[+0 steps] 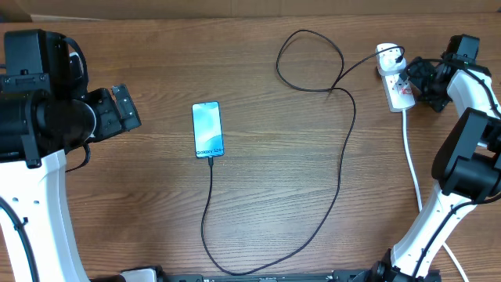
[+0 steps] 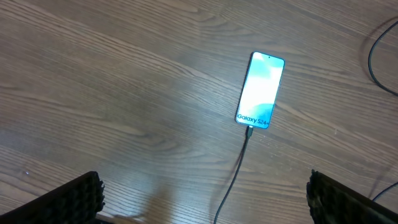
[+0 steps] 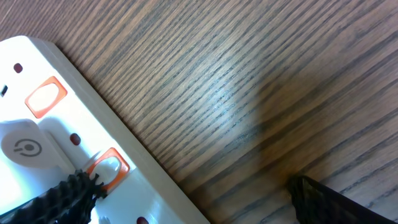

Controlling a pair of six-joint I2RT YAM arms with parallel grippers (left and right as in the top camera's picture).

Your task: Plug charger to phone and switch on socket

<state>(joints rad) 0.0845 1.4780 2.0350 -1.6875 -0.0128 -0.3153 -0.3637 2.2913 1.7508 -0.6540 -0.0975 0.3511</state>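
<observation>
Wood-grain table [image 1: 274, 157] fills all three views, and on it most of the job looks done. The phone [image 1: 207, 129] lies flat left of centre with its screen lit, and the charger [image 2: 239, 160] is already seated in its lower edge. From there the thin black cable runs toward the near edge, sweeps right and climbs in a loop to the socket [image 1: 397, 86] at the far right, where its black plug sits in the rounded end. What seems left is the switch, though whether it is already pressed cannot be told from the orange rocker alone. The right gripper [image 1: 413, 82] is low, close beside the power strip, with its jaws spread wide and nothing held. In its wrist view one ribbed finger [image 3: 74, 190] overlaps the nearest orange switch [image 3: 107, 167], so that press looks like the step in hand. The left gripper [image 1: 125, 108] hangs well to the left of the phone, angled toward it, jaws wide apart and empty.
</observation>
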